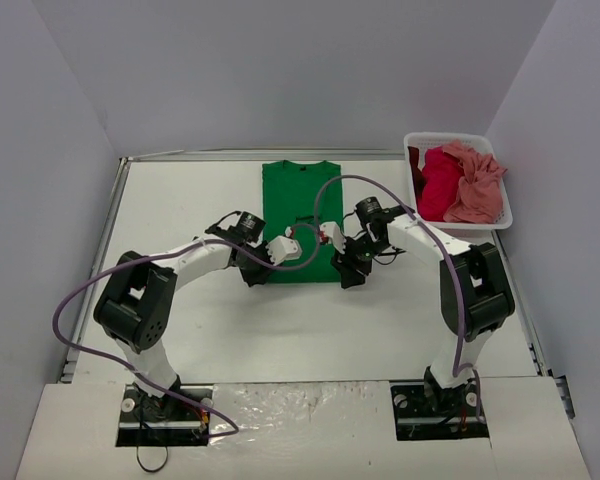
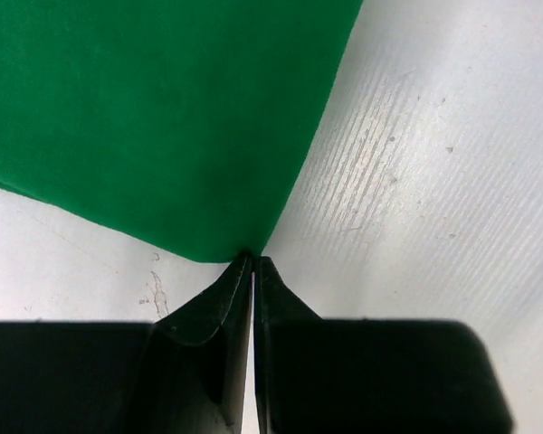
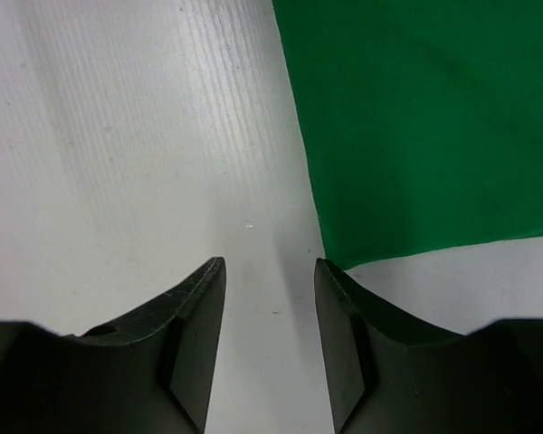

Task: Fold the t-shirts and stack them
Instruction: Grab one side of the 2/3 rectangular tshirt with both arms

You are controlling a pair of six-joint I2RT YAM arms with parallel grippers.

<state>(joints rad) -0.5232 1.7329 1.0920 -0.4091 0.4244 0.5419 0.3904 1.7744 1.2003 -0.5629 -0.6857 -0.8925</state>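
Left tool (image 2: 253, 260) pinched shut on green t-shirt (image 2: 163, 117) corner, right tool (image 3: 270, 264) open beside opposite corner

A flat white table of finely ribbed plastic sheet (image 1: 180, 210) stands boxed in by a plain pale grey back wall (image 1: 300, 70), left wall (image 1: 30, 180) and right wall (image 1: 580, 140). Soft, even light leaves only faint shadows on it.

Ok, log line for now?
left gripper: shut on corner of plain green cloth t-shirt | right gripper: open, beside other near corner
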